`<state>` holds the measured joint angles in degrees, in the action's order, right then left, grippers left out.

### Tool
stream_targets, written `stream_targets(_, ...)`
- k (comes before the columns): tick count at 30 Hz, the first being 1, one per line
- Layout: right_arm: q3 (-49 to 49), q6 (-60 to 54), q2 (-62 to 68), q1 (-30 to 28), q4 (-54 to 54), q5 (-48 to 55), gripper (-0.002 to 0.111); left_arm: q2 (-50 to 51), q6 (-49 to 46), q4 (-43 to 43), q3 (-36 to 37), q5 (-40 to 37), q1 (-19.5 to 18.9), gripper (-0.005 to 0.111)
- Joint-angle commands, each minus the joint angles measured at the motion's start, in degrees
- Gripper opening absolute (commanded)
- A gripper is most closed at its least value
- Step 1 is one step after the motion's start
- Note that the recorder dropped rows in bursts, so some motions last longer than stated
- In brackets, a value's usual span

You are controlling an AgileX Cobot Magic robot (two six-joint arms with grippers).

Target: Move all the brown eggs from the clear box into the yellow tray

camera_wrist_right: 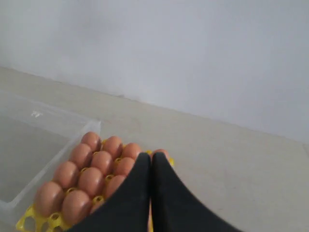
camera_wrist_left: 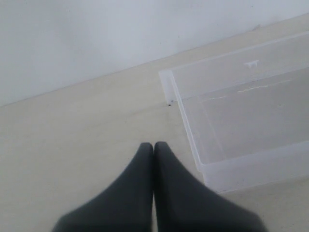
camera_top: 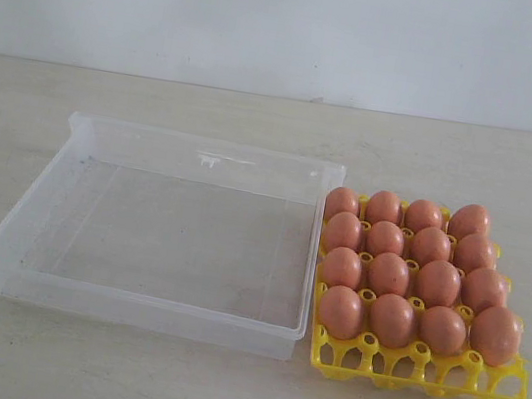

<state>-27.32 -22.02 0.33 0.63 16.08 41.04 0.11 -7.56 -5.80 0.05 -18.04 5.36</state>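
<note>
The brown eggs sit in the yellow tray, which stands to the right of the clear box. The clear box holds no eggs. Neither arm shows in the exterior view. In the left wrist view my left gripper is shut with nothing between its black fingers, hovering over bare table beside a corner of the clear box. In the right wrist view my right gripper is shut and empty, held up in front of the yellow tray.
The box and tray rest on a pale beige table with a plain white wall behind it.
</note>
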Motion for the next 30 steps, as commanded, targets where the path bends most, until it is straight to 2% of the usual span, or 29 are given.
stream_targets(1, 2.37, 0.28, -0.33, -0.06, -3.29, -8.92, 0.000, -0.11, -0.02, 0.45, -0.05, 0.43, -0.08, -0.004)
stream_targets(5, 4.54, 2.76, -0.33, -0.06, -5.75, -13.77, 0.000, -0.11, -0.02, 0.45, -0.05, 0.43, -0.08, -0.004)
stream_targets(8, 7.48, 8.82, -0.33, -0.06, -11.55, -19.11, 0.000, -0.11, -0.02, 0.45, -0.05, 0.43, -0.08, -0.004)
stream_targets(13, 19.96, 30.38, -0.33, -0.06, -33.70, -33.30, 0.000, -0.11, -0.02, 0.45, -0.05, 0.43, -0.08, -0.004)
stream_targets(16, 27.32, 37.87, -0.33, -0.06, -36.81, -35.36, 0.000, -0.11, -0.02, 0.45, -0.05, 0.43, -0.08, -0.004)
stream_targets(17, 27.32, 38.02, -0.33, -0.06, -36.85, -35.05, 0.000, -0.11, -0.02, 0.45, -0.05, 0.43, -0.08, -0.004)
stream_targets(18, 27.32, 38.02, -0.33, -0.06, -36.15, -28.43, 0.000, -0.11, -0.02, 0.45, -0.05, 0.43, -0.08, -0.004)
stream_targets(21, 27.32, 38.02, -0.33, -0.06, -36.10, -22.38, 0.000, -0.11, -0.02, 0.45, -0.05, 0.43, -0.08, -0.004)
stream_targets(30, 27.32, 38.02, -0.33, -0.06, -34.98, -20.15, 0.000, -0.11, -0.02, 0.45, -0.05, 0.43, -0.08, -0.004)
